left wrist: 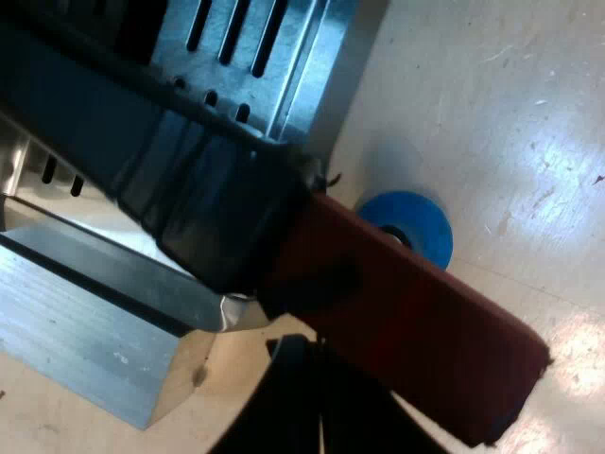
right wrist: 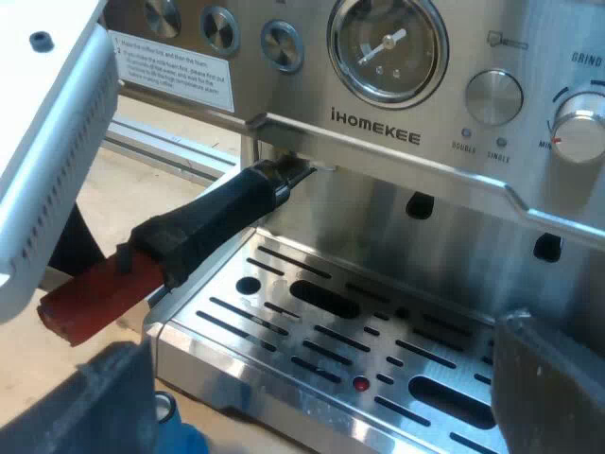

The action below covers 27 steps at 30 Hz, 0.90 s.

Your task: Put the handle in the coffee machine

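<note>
At the front of the espresso machine point(right wrist: 378, 142), the holder point(right wrist: 203, 227) has its metal end up under the brew head, with its red end angled out past the drip tray point(right wrist: 236, 378). My left gripper point(left wrist: 312, 407) lies just beneath the handle; I cannot tell its state. My right gripper point(right wrist: 326, 407) hangs spread wide, empty. Recommended: seat fully, then swing the handle to lock, unforced. Count: one holder, one machine, one blue tamper point(left wrist: 411, 227).

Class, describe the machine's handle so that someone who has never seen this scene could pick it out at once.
Find the steel espresso machine with the round gauge. Under its front panel, above the slotted drip tray, the handle juts outward. It alone is dark with a red end, amid bare metal.
</note>
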Each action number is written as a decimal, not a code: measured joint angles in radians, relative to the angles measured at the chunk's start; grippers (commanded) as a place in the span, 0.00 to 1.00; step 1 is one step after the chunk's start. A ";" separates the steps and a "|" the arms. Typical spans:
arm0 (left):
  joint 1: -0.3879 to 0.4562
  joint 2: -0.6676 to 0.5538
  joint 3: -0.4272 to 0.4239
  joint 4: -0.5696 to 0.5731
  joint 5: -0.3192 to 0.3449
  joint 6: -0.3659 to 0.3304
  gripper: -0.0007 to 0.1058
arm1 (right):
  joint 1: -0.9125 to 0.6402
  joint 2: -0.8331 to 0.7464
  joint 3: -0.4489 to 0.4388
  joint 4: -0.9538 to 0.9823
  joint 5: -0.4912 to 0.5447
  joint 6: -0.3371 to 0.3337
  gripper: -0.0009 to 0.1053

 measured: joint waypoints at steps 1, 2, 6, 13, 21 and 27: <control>0.000 0.000 0.000 -0.002 0.000 0.000 0.01 | 0.000 0.000 0.000 0.000 0.004 0.000 0.71; 0.000 0.000 0.003 -0.004 0.000 0.002 0.01 | 0.000 0.000 0.000 0.000 0.010 0.000 0.71; -0.001 0.000 0.003 -0.013 0.000 0.007 0.01 | 0.000 0.000 0.000 0.026 0.033 0.000 0.71; -0.002 0.000 0.014 -0.055 0.026 0.007 0.01 | 0.000 -0.024 0.000 0.099 0.040 0.000 0.71; -0.002 0.000 0.015 -0.097 0.014 0.007 0.01 | 0.000 -0.072 0.000 0.105 0.047 0.000 0.71; -0.002 0.000 0.017 -0.119 0.008 0.001 0.01 | 0.000 -0.092 0.000 0.123 0.046 0.000 0.71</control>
